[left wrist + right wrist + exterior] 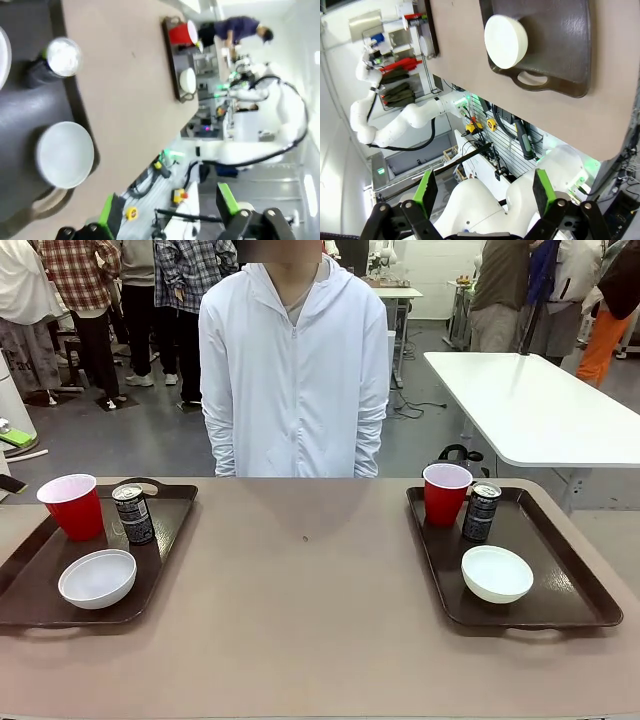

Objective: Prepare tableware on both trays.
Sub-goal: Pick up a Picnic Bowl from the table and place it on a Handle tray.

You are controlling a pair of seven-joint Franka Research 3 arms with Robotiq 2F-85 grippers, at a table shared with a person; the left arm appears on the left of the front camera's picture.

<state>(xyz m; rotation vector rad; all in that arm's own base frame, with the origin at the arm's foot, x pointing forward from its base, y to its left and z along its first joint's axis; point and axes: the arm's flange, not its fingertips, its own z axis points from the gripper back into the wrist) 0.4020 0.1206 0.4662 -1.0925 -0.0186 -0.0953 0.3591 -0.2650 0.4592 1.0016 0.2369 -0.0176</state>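
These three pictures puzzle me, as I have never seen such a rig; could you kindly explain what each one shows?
The front view looks across a table at a person standing opposite. Each of two brown trays, left tray and right tray, holds a red cup, a dark can and a white bowl. The other pictures come from cameras on the two robot arms' wrists, tilted sideways. The left gripper and right gripper, with green pads, are open and hold nothing, out at the table's sides.
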